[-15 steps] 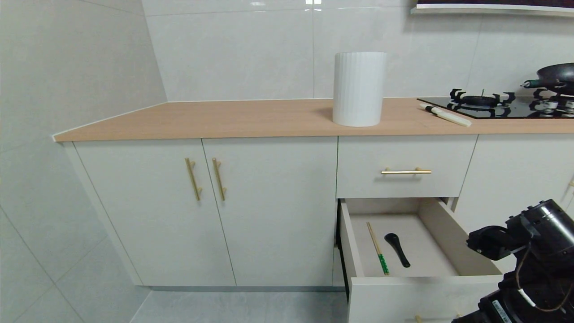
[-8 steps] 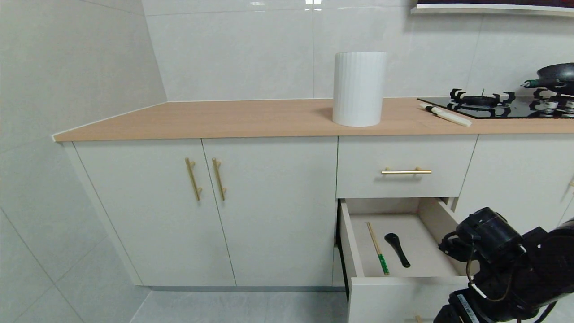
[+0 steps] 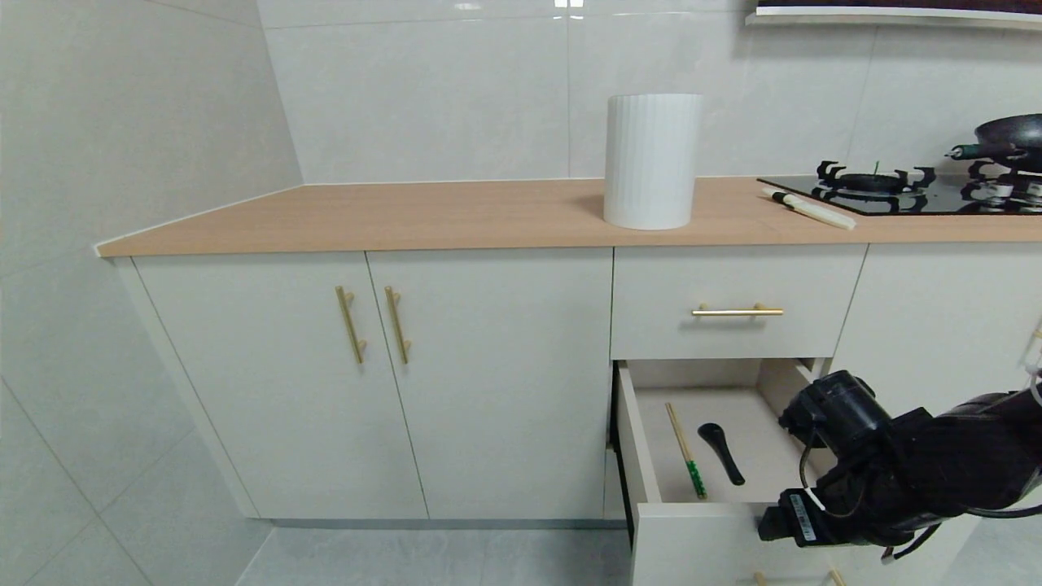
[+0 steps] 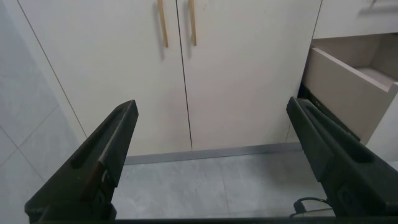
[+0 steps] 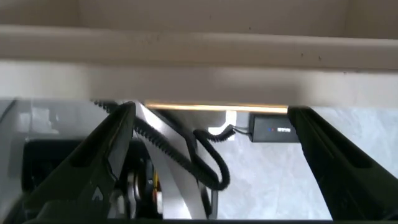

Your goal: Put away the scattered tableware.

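Note:
The lower drawer [image 3: 641, 456] stands pulled out. Inside it lie a pair of wooden chopsticks with green bands [image 3: 686, 452] and a black spoon [image 3: 721, 452], side by side. My right arm [image 3: 879, 476] hangs low at the drawer's front right corner. In the right wrist view my right gripper [image 5: 211, 113] is open, its fingers spread wide below the drawer front [image 5: 199, 46], with the gold handle [image 5: 217, 108] between them and farther off. My left gripper [image 4: 211, 106] is open and holds nothing, low before the cabinet doors [image 4: 177, 68], with the drawer's side [image 4: 348, 78] beside it.
On the wooden counter [image 3: 407, 216] stand a tall white ribbed container [image 3: 651, 160] and a white-handled utensil [image 3: 807, 208] beside the gas stove [image 3: 895, 191], which carries a black pan [image 3: 1013, 134]. The upper drawer [image 3: 737, 310] is closed. Tiled floor [image 3: 407, 561] lies below the cabinet.
My right arm has swung left and down, from beside the drawer's right wall to its front right corner. The chopsticks, spoon and drawer have not moved.

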{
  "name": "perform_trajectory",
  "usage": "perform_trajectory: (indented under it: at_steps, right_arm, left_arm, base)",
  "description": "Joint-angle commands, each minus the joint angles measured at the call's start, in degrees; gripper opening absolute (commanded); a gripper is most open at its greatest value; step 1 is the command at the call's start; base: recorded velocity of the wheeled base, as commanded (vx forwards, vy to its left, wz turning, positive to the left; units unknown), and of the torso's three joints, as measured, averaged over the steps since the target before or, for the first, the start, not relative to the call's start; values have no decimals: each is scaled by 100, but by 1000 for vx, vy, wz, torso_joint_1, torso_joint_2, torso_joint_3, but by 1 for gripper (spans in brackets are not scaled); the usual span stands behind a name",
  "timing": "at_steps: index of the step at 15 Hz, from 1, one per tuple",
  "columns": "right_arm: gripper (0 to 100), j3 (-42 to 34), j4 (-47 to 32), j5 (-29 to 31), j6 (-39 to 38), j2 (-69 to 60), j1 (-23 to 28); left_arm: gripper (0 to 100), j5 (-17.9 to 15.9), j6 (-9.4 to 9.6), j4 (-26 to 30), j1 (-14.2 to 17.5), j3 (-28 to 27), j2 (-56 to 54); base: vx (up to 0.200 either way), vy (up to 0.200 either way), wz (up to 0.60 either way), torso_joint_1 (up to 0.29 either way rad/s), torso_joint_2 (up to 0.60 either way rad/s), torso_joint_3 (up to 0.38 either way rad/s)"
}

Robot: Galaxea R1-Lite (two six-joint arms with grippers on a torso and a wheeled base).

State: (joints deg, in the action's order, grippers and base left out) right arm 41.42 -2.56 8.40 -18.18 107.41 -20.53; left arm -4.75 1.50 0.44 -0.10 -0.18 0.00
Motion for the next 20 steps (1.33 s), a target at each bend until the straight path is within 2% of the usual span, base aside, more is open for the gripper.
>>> perform_trajectory:
  at_steps: [1,4,9,13,18,20]
  right_arm:
    - [100,-73,221,48,-11,69,14]
    - [100,-205,792,329,-63,254,14]
    - [100,-240,1443,355,-318,553,58]
    - [100,-284,2436,760,-441,887,172]
    - [100,-266,3552,768,-397,1309,234]
    - [100,6,4255,760,-98,1704,418]
  left_arm:
    - [100,1,-1,0,1,1,0]
    - [100,1,-1,0,1,1,0]
    - [100,1,-1,0,1,1,0]
    - [100,1,-1,0,1,1,0]
    - [100,1,-1,0,1,1,0]
    - [100,1,-1,0,1,1,0]
  base:
    - [0,0,0,0,0,0]
    - [0,0,0,0,0,0]
    - [0,0,0,0,0,0]
    - [0,0,0,0,0,0]
    - [0,0,0,0,0,0]
    - [0,0,0,0,0,0]
